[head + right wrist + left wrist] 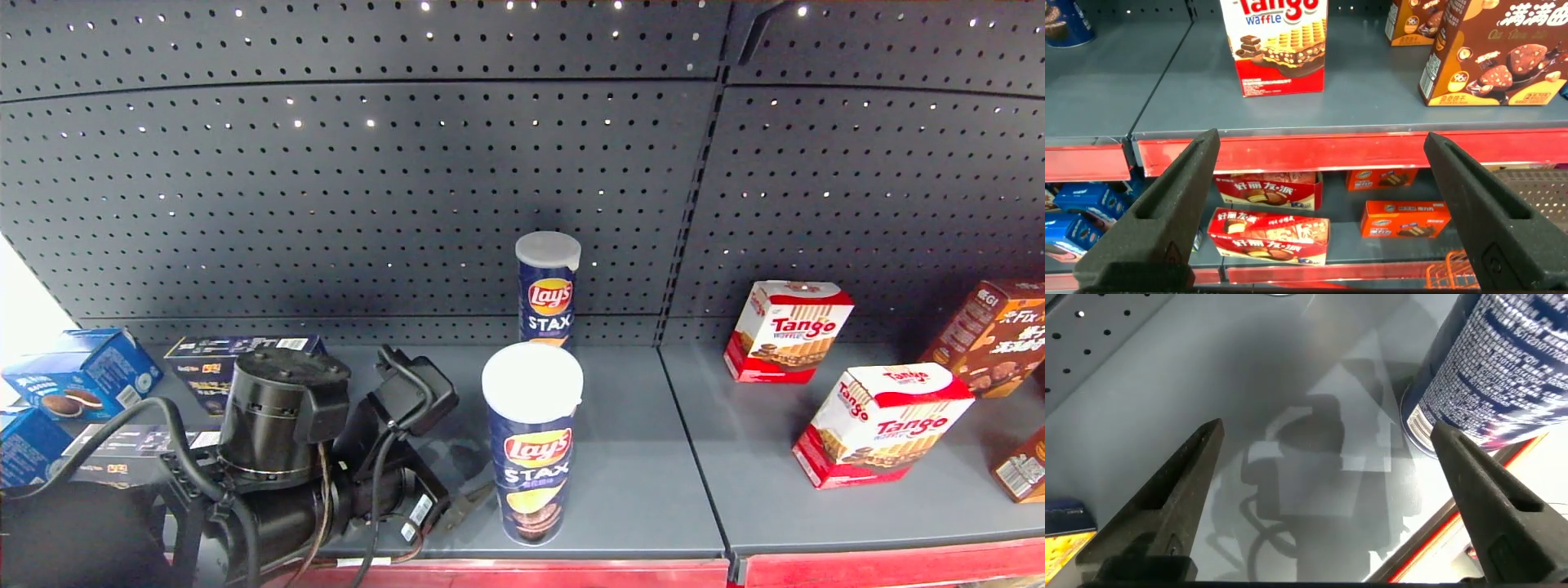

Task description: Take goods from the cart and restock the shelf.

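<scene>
right claw: Your right claw [1321,137] is spread wide and holds nothing. It hangs in front of the red shelf edge [1290,151], facing a waffle box [1278,41].
left claw: Your left claw [1327,429] is low over the shelf [637,457] near its front edge, wide apart, with only bare shelf between the fingers.
front can: The front can [532,441] of chips stands upright on the shelf near the front edge, lid on top.
key relation: The front can sits to your robot's right of the left claw, just beside one finger [1478,498] and outside the gap. I can't tell if they touch. Its long axis is vertical and the left arm is much the nearer one.
next move call: If you regrasp, shift the left claw right so the fingers straddle the can's body. If the can is placed, pull straight back so you don't clip it.
risk: The can is tall and narrow, so a side nudge could tip it off the front edge.
back can: The back can [547,290] is upright against the pegboard wall [367,204], straight behind the front can, well apart.
side stock: Blue cookie boxes [82,376] are on the far left. The waffle boxes [882,425] are on the right bay.
</scene>
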